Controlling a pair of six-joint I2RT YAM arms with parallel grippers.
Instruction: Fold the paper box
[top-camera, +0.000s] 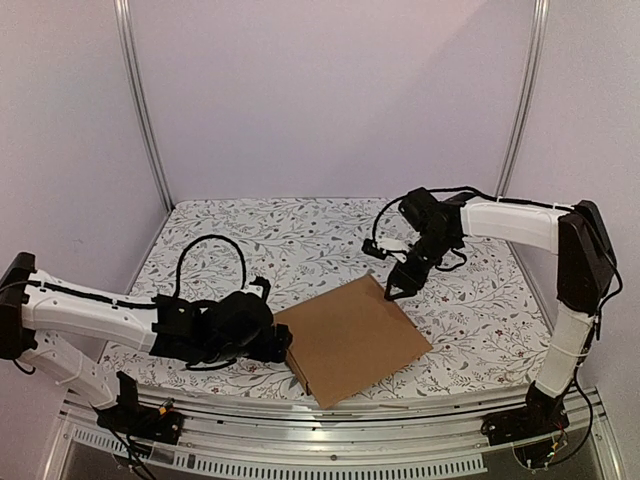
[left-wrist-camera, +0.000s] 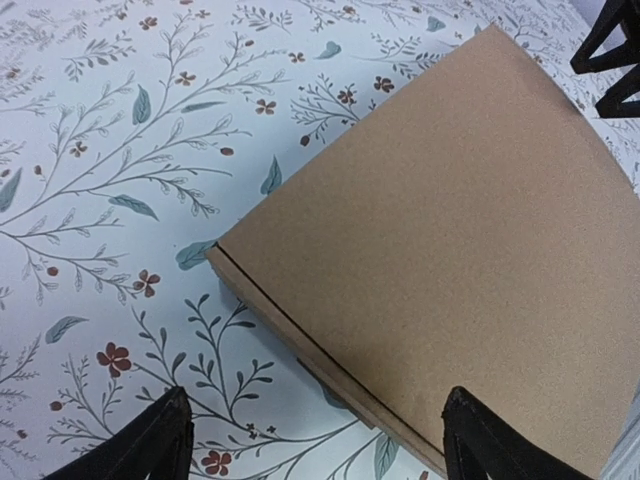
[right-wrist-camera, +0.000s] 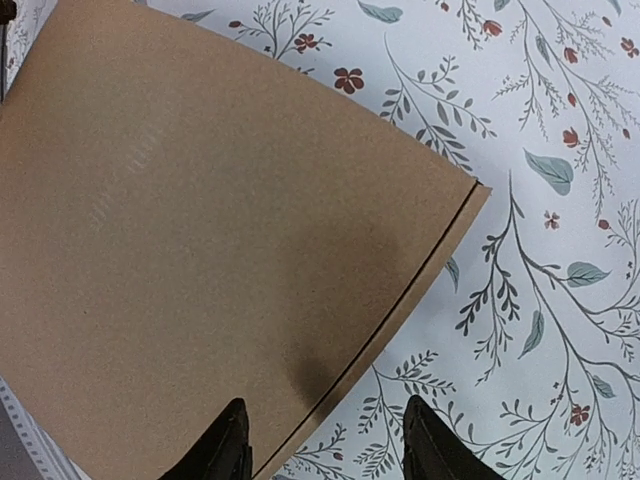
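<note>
Two arms attend one plain brown corrugated cardboard paper box (top-camera: 350, 335), which is taken as the reference for all positions below.

1. Box: it lies flat and closed on a white cloth printed with leafy sprigs and small red flowers (top-camera: 300, 230). It is turned diagonally, with one corner pointing away from the arm bases and the opposite corner at the cloth's near edge, just beside a silver metal rail (top-camera: 400, 420). The top face is unprinted. The left wrist view (left-wrist-camera: 440, 230) and the right wrist view (right-wrist-camera: 200, 230) each show a thin dark seam along one side, where the top panel meets the layer beneath.

2. Left gripper (top-camera: 283, 345): it is at the box's left corner, low over the cloth. Its wrist view shows the black pincer (left-wrist-camera: 320, 445) released and spread wide. One finger (left-wrist-camera: 160, 440) is over the cloth and the other is over the cardboard, so the box edge runs between them. Nothing is grasped.

3. Right gripper (top-camera: 395, 285): it is at the box's far corner, pointing down. Its wrist view shows the pincer (right-wrist-camera: 330, 445) with jaws apart, narrower than the left. One finger (right-wrist-camera: 225, 445) is over the cardboard and the other is over the cloth, astride the seamed edge. No grasp is visible.

4. Whether either pincer touches the box cannot be determined.
</note>
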